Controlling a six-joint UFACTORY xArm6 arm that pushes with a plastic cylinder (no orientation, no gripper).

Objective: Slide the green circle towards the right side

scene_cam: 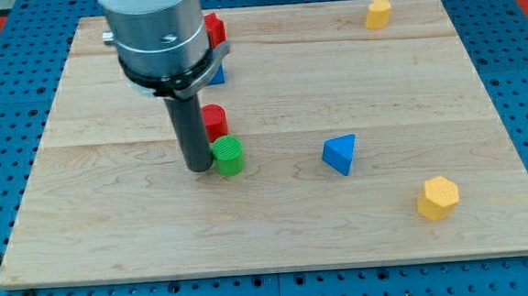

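The green circle (230, 156), a short green cylinder, sits left of the board's middle. My tip (197, 169) is right against its left side, touching or nearly so. A red cylinder (214, 122) stands just above the green circle, close behind the rod. The arm's grey body hides part of the board's upper left.
A blue triangle (340, 153) lies to the right of the green circle. A yellow hexagon (438, 197) is at the lower right and a yellow block (378, 12) at the top right. A red block (214, 29) and a blue block (215, 75) peek out beside the arm. The wooden board (113, 240) lies on a blue pegboard.
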